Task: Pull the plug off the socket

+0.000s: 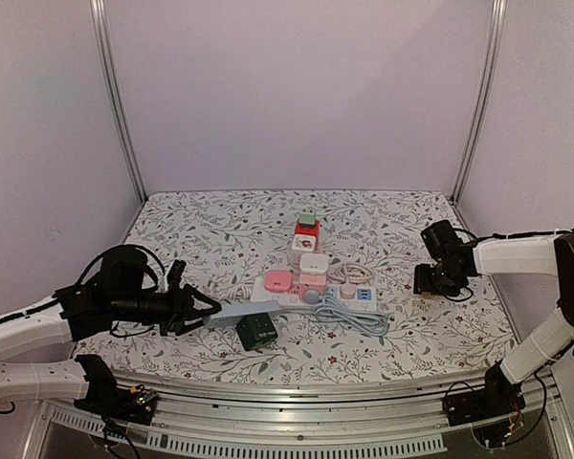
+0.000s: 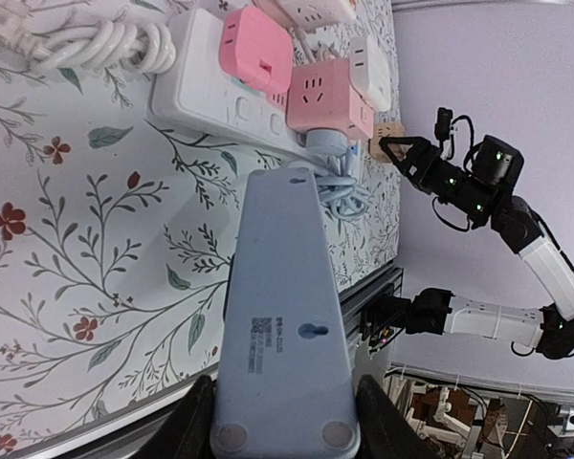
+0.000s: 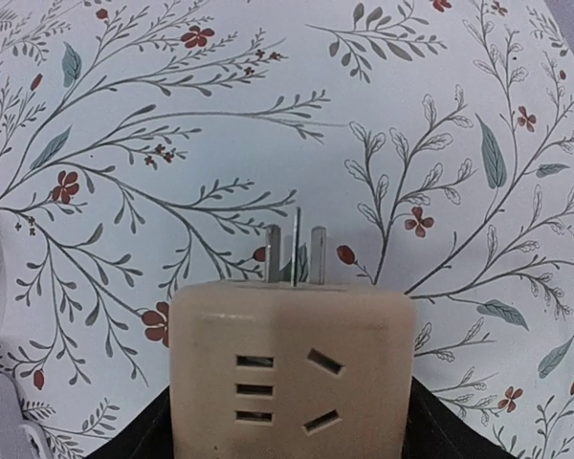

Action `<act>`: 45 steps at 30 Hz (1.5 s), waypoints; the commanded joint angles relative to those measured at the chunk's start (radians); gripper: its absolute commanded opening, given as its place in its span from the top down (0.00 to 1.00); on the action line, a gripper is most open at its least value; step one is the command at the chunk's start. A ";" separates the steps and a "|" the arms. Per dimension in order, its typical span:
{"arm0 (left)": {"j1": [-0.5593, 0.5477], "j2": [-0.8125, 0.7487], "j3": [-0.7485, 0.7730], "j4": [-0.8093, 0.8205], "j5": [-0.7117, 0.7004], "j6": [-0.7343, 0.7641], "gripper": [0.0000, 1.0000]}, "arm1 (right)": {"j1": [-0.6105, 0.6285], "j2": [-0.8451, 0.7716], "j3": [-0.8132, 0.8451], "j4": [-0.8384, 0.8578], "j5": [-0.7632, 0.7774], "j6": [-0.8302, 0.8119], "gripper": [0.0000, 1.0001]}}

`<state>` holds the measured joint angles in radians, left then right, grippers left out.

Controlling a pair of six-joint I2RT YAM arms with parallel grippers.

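My left gripper [image 2: 282, 426] is shut on the near end of a light blue-grey power strip [image 2: 282, 306], whose labelled underside faces the wrist camera. In the top view the strip [image 1: 228, 312] reaches right from my left gripper [image 1: 193, 311], low over the cloth. A dark green cube plug [image 1: 256, 331] sits at its far end. My right gripper [image 3: 292, 430] is open around a beige cube plug [image 3: 292, 368]. Its bare metal prongs [image 3: 294, 253] point at the cloth, clear of any socket. In the top view my right gripper [image 1: 427, 278] hangs at the right side.
A white power strip [image 1: 268, 292] carrying pink plugs [image 1: 312, 282] lies mid-table, with stacked cube adapters [image 1: 307, 232] behind it. A coiled pale blue cable [image 1: 359, 301] lies at its right front. Metal frame posts [image 1: 120, 105] stand at the back corners.
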<state>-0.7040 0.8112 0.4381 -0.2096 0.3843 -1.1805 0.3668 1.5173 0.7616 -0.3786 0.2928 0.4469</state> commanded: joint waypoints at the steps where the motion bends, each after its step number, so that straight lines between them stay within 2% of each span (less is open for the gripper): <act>1: 0.020 -0.020 -0.004 -0.016 -0.020 -0.004 1.00 | -0.005 -0.032 -0.007 0.014 -0.002 0.000 0.27; 11: 0.020 -0.045 0.004 -0.014 -0.014 -0.016 1.00 | -0.006 -0.133 0.004 -0.041 -0.012 -0.014 0.10; 16: 0.020 -0.047 0.017 -0.012 -0.011 -0.019 1.00 | -0.005 -0.277 0.011 -0.103 -0.073 -0.034 0.08; 23: 0.020 -0.005 0.035 0.012 0.008 -0.010 1.00 | 0.012 -0.526 -0.021 -0.155 -0.274 -0.005 0.05; 30: 0.016 0.070 0.071 0.043 0.043 0.010 1.00 | 0.124 -0.678 -0.078 -0.140 -0.367 0.105 0.03; 36: -0.010 0.167 0.102 0.108 0.058 0.011 1.00 | 0.315 -0.627 -0.066 -0.114 -0.263 0.182 0.04; 42: -0.050 0.262 0.144 0.168 0.056 0.010 1.00 | 0.581 -0.469 -0.039 0.052 -0.174 0.304 0.04; 45: -0.062 0.298 0.165 0.183 0.059 0.011 1.00 | 0.651 -0.357 0.003 0.142 -0.186 0.343 0.04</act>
<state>-0.7403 1.0740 0.5522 -0.1234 0.4263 -1.1812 0.9386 1.0672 0.7067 -0.3824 0.0708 0.7055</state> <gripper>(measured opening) 0.436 0.963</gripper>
